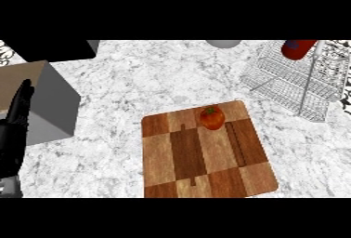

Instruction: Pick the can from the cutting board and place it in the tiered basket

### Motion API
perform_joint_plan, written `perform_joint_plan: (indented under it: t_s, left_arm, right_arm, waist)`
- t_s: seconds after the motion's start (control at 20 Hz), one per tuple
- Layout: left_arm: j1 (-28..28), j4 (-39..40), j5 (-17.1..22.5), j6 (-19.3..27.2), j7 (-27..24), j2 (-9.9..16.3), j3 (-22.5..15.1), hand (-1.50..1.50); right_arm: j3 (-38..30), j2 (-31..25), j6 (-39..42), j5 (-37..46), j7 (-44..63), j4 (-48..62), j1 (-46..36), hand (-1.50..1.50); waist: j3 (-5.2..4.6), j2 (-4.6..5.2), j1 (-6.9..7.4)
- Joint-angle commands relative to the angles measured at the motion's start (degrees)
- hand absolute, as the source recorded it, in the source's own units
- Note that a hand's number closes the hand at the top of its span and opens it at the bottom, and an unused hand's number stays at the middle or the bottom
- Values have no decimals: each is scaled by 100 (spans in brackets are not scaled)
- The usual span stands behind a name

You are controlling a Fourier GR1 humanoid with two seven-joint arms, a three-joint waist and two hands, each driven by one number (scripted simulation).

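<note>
Nearest to me lies the cutting board [205, 155], a checkered wooden slab on the marbled surface [137, 79]; I take it as my landmark throughout. On its far half, slightly right of centre, sits a red tomato-like item [211, 117] with a green stem. No can stands on the board.

Left of the board, well apart from it, my left hand [15, 135] shows at the view's edge, fingers straight and together, pointing away from me, holding nothing. It appears to be at rest. Just beyond and beside that hand stands a grey box [51, 107] with a brownish top.

My right hand does not show anywhere.

Beyond the board to the right stands the tiered basket [288, 86], a white wire frame with an upright post. Over its far part, at the upper edge of the view, is the can [299, 49], a red cylinder with a dark label, its long axis tilted, lower end toward the basket's left. I cannot tell whether it rests on an upper tier or is unsupported; the lower tier holds nothing I can make out.

Far beyond the board, a grey rounded object [224, 43] is cut off at the top edge; a black panel [48, 49] lies far left.

Judgement: the can lies far right of my visible hand, so my right hand would be nearer.
</note>
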Motion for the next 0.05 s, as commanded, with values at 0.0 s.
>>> perform_joint_plan:
  t_s: [0.0]
  left_arm:
    - [381, 427, 75, -64, 352, -108, -4, 0]
  right_arm:
    - [-361, -33, 315, -501, 33, -1202, 829, -150]
  waist:
    - [-104, 81, -158]
